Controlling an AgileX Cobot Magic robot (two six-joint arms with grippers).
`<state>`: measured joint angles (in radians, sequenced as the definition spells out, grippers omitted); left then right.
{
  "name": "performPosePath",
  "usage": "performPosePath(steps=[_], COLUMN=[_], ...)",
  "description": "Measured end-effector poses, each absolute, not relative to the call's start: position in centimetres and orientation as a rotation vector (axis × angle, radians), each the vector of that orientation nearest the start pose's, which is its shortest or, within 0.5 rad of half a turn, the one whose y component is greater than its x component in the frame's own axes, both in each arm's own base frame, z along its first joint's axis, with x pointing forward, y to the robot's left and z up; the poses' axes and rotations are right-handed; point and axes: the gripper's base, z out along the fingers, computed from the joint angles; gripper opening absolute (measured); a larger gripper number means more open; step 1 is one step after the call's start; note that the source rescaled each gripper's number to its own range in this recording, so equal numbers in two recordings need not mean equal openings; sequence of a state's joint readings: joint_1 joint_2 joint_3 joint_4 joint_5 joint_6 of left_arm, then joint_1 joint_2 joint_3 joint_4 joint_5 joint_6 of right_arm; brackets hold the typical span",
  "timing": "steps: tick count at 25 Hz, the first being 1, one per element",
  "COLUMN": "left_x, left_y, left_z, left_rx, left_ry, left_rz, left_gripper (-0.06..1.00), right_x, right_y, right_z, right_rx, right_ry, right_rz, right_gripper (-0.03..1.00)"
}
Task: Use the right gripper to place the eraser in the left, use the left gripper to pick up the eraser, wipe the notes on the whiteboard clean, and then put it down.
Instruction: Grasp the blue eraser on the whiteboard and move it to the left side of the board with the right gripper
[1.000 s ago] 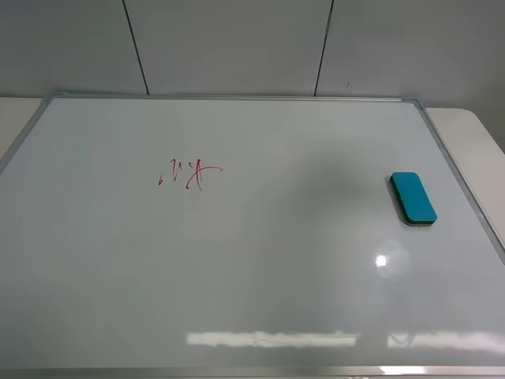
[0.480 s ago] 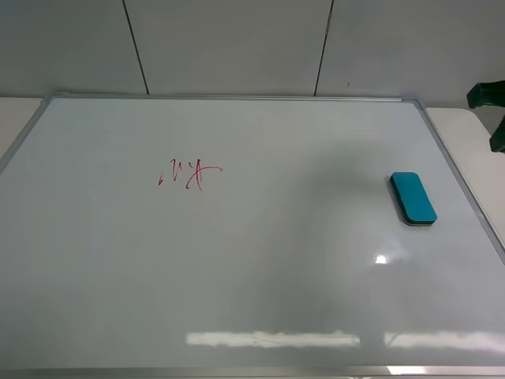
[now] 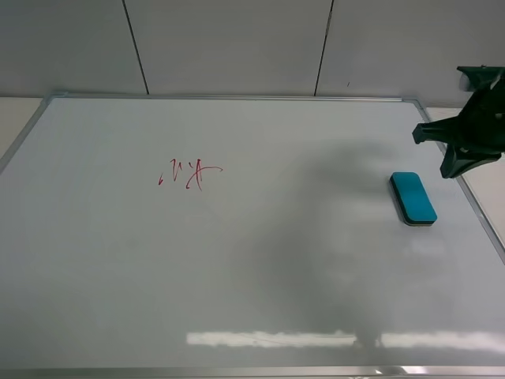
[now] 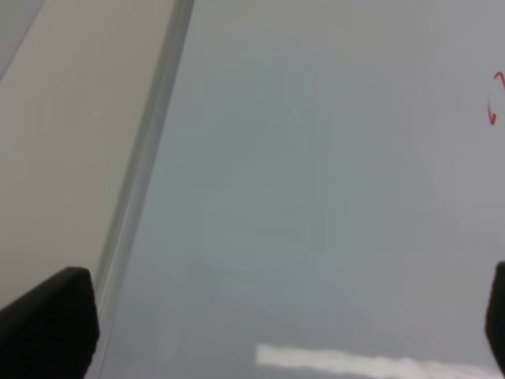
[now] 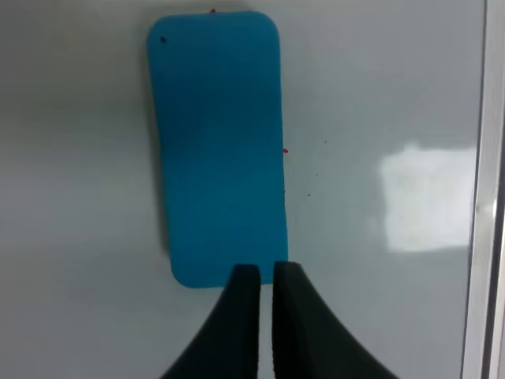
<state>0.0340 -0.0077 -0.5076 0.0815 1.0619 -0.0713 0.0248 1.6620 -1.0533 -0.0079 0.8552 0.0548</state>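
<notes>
Right wrist view puts the right gripper (image 5: 266,272), jaws nearly together, above one end of the eraser (image 5: 217,150) lying near the right edge of the whiteboard (image 3: 276,260), so the first pickup looks barely begun: it should open and descend, while the left gripper (image 4: 272,320) hangs wide.

Glossy whiteboard (image 4: 316,197), silver frame (image 4: 150,158) bordering beige tabletop (image 4: 71,142), left gripper (image 4: 272,324) spread wide, red notes (image 4: 493,106) at its two o'clock.

A pale grey panelled wall (image 3: 229,47) runs along the far side, split by two thin dark vertical seams (image 3: 136,47). A cream bench (image 3: 17,114) shows at the far left and along the right edge, under soft, even light.
</notes>
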Motion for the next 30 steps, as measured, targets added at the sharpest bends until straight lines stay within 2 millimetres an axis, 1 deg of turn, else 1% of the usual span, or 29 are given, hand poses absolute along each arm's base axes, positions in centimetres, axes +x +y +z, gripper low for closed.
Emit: performPosePath(steps=[7, 9, 10, 12, 13, 16, 23, 26, 30], left_x=[-0.7, -0.7, -0.7, -0.7, -0.7, -0.7, -0.7, -0.7, -0.7], left_y=[0.6, 0.6, 0.6, 0.6, 0.6, 0.6, 0.6, 0.6, 0.6], left_z=[27.9, 27.9, 27.9, 27.9, 27.9, 27.9, 27.9, 27.9, 27.9], left_rx=[-0.111, -0.111, -0.111, -0.111, -0.111, -0.111, -0.111, -0.111, -0.111], left_ry=[2.025, 2.025, 2.025, 2.025, 2.025, 2.025, 2.025, 2.025, 2.025], left_rz=[0.074, 0.074, 0.074, 0.074, 0.074, 0.074, 0.074, 0.074, 0.074], left_gripper=[1.00, 1.00, 1.00, 1.00, 1.00, 1.00, 1.00, 1.00, 1.00], right_x=[32.5, 32.9, 32.9, 33.4, 33.7, 33.8, 34.1, 34.2, 34.0], right_y=[0.4, 0.3, 0.3, 0.4, 0.6, 0.9, 2.0, 3.1, 5.7], right_z=[16.7, 15.8, 15.8, 14.7, 13.7, 13.2, 13.0, 13.1, 13.1], right_rx=[0.002, -0.010, -0.010, -0.021, -0.033, -0.071, -0.131, -0.174, -0.259], right_ry=[2.991, 2.981, 2.981, 2.973, 2.977, 2.987, 2.971, 2.949, 2.925], right_rz=[-0.086, -0.097, -0.097, -0.099, -0.098, -0.113, -0.116, -0.104, -0.071], right_gripper=[0.00, 0.00, 0.00, 0.00, 0.00, 0.00, 0.00, 0.00, 0.00])
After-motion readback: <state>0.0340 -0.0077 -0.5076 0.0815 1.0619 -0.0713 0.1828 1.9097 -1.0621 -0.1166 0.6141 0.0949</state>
